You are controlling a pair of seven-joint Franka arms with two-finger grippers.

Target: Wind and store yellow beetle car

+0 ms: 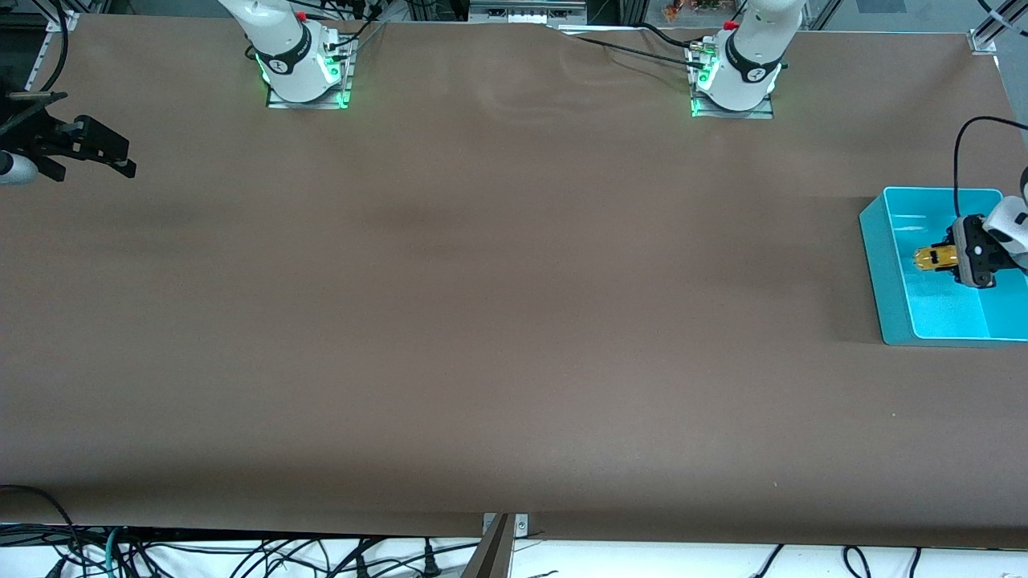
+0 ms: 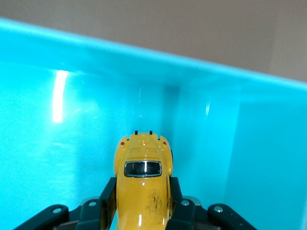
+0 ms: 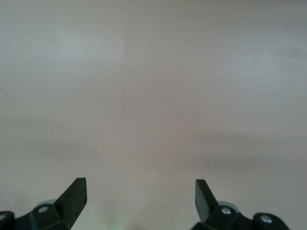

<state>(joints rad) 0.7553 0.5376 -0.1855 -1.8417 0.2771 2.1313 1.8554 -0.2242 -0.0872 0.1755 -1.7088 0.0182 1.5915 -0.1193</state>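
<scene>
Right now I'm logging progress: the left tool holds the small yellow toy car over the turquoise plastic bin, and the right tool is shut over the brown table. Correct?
Not quite. The right tool is open, as the right wrist view shows. The left tool does hold the small yellow toy car over the turquoise plastic bin.

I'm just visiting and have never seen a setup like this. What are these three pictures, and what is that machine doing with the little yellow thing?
Two white robot arms stand at a brown table. One picture looks down from a high camera facing them; the other two come from cameras on each arm's wrist. The left end effector is shut on the yellow beetle car, a tiny toy, holding it inside a turquoise bin at that arm's end of the table. Its wrist camera shows the car between the fingers. The right end effector waits open over bare table at its own end.
</scene>
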